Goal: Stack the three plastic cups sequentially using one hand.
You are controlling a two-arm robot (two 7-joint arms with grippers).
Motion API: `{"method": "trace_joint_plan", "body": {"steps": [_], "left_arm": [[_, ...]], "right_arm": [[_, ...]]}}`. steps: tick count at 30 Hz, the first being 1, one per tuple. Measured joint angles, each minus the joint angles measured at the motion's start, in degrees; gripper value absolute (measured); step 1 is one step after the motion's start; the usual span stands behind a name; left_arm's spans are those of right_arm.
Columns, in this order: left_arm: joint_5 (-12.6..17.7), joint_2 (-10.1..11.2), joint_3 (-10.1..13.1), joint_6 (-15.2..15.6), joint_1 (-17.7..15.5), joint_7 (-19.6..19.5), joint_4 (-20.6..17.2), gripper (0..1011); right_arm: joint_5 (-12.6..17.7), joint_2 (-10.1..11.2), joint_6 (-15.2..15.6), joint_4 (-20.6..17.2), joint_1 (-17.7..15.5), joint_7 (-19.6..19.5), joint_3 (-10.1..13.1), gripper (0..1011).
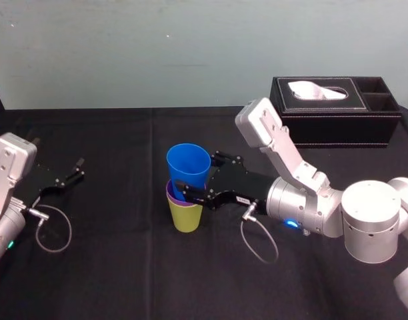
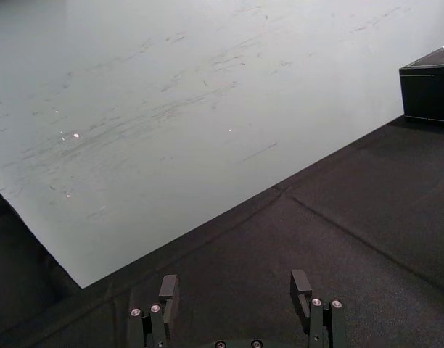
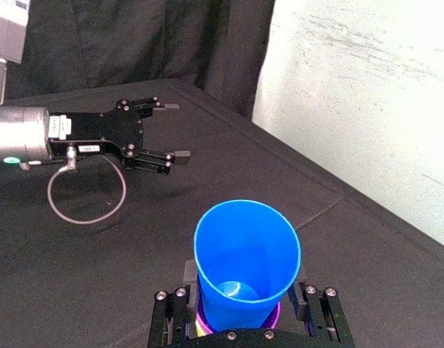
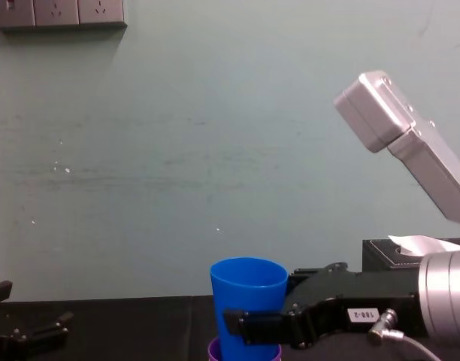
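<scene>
The blue cup (image 1: 189,163) is held partway into the purple cup (image 1: 170,194), which sits inside the yellow-green cup (image 1: 186,219) at the middle of the black table. Only the purple rim shows. My right gripper (image 1: 199,172) reaches in from the right and is shut on the blue cup's lower wall, one finger (image 4: 249,322) crossing its front. In the right wrist view the blue cup (image 3: 244,254) rises between both fingers (image 3: 191,273). My left gripper (image 1: 67,175) rests open at the table's left, apart from the cups.
A black tissue box (image 1: 334,110) stands at the back right, near the pale wall. The black cloth (image 1: 124,267) covers the table, with bare room in front of and left of the stack. A cable loop (image 1: 261,243) hangs from the right wrist.
</scene>
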Motion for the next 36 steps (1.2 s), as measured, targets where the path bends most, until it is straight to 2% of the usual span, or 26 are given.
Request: {"method": "trace_joint_plan", "body": {"steps": [13,33,36], "left_arm": [[0.0,0.0,0.0,0.0,0.0,0.0,0.0,1010],[0.0,0.0,0.0,0.0,0.0,0.0,0.0,1010],[0.0,0.0,0.0,0.0,0.0,0.0,0.0,1010]], "right_arm": [[1.0,-0.8,-0.5,2.0,-0.1,0.7,0.1,729],[1.3,-0.9,-0.7,2.2,-0.1,0.8,0.1,729],[1.3,-0.9,-0.7,2.2,-0.1,0.8,0.1,789]]}}
